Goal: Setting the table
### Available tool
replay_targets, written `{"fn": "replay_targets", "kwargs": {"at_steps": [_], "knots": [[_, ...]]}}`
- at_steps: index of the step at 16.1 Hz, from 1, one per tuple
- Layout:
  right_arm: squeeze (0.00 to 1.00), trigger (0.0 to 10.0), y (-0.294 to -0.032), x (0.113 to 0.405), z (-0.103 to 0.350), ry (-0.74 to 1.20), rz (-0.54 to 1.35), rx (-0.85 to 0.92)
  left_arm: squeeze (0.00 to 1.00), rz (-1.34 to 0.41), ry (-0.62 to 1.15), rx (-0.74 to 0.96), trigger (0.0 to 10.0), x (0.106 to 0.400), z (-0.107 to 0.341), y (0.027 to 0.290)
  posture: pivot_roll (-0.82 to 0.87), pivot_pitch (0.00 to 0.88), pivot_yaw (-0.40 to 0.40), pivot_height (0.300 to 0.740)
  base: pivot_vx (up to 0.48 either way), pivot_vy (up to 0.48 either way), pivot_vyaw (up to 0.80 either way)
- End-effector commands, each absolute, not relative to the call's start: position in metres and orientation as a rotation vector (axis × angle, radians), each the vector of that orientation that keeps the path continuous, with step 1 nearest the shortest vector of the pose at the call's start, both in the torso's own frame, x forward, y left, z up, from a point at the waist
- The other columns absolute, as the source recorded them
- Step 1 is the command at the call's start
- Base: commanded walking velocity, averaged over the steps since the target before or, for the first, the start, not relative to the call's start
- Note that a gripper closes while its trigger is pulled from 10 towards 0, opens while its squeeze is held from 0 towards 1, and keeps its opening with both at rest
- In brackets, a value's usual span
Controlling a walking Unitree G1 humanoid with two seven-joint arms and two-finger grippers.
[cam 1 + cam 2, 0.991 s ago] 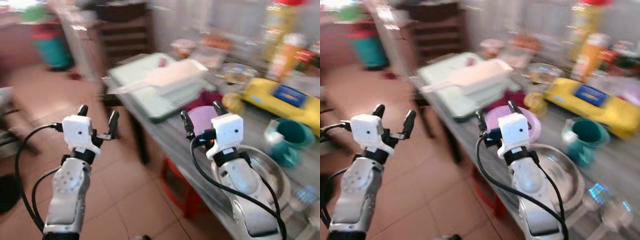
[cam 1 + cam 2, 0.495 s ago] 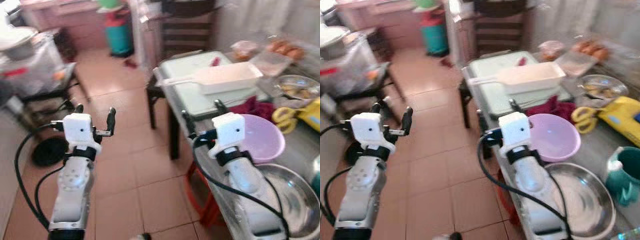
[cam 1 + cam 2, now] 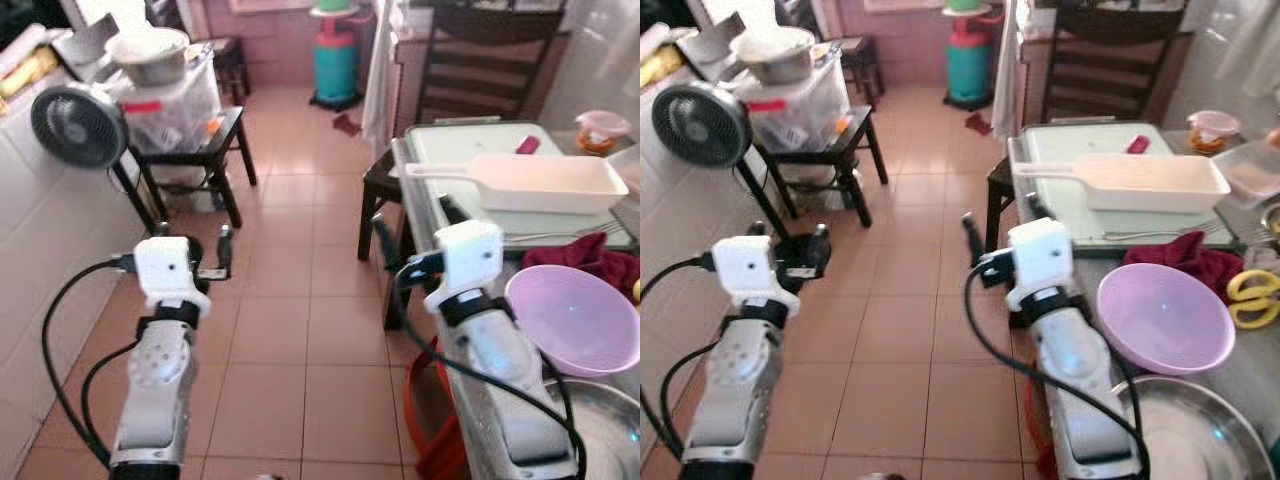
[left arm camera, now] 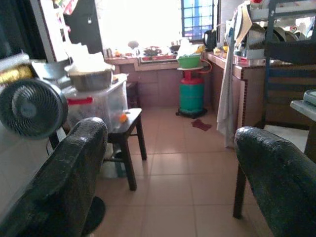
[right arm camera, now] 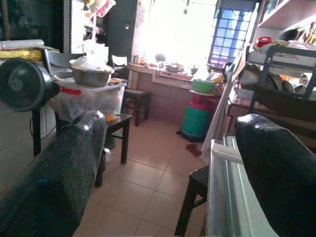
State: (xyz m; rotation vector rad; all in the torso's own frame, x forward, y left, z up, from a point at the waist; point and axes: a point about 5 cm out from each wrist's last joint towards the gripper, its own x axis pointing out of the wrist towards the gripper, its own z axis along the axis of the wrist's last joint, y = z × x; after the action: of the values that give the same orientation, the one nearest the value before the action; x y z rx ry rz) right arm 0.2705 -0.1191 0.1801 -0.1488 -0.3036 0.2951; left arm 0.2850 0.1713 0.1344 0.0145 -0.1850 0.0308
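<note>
Both arms are held up in front of me, away from the dishes. My left gripper [image 3: 192,240] is open over the tiled floor, with nothing between its fingers [image 4: 74,182]. My right gripper [image 3: 415,225] is open too, at the table's near left edge, level with the pale green tray [image 3: 470,150]. A pink bowl [image 3: 575,320] sits on the table to the right of my right arm. Nearer me lies a steel basin [image 3: 1180,430]. A white long-handled dish [image 3: 540,182] rests on the tray.
A maroon cloth [image 3: 590,255] and yellow scissors [image 3: 1255,298] lie by the bowl. A dark chair [image 3: 480,60] stands behind the table. To the left are a fan [image 3: 78,125] and a black side table [image 3: 190,135] bearing a plastic box. A green gas cylinder [image 3: 335,65] stands at the back.
The camera has swung left, so the table slid to the right edge and the floor, fan and side table came into view. Both grippers keep the same open pose.
</note>
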Motion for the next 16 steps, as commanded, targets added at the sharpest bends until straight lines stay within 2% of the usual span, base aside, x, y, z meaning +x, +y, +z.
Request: {"fn": "replay_targets", "kwargs": {"at_steps": [1, 5, 16], "knots": [[0.00, 10.0, -0.1143, 0.2710, 0.1839, -0.312, 0.317, -0.137, 0.00, 0.045, -0.168, 0.023, 10.0, 0.2846, 0.1326, 0.1744, 0.00, 0.063, 0.017, 0.740, 0.000, 0.000, 0.00], [0.00, 10.0, -0.1138, 0.2717, 0.1838, -0.308, 0.323, -0.140, 0.00, 0.044, -0.160, 0.017, 10.0, 0.2835, 0.1299, 0.1733, 0.00, 0.062, 0.011, 0.740, 0.000, 0.000, 0.00], [0.00, 10.0, -0.1117, 0.2732, 0.1805, -0.296, 0.311, -0.126, 0.00, 0.003, -0.150, 0.039, 10.0, 0.2864, 0.1313, 0.1729, 0.01, 0.062, 0.035, 0.740, 0.000, 0.295, 0.00]]}}
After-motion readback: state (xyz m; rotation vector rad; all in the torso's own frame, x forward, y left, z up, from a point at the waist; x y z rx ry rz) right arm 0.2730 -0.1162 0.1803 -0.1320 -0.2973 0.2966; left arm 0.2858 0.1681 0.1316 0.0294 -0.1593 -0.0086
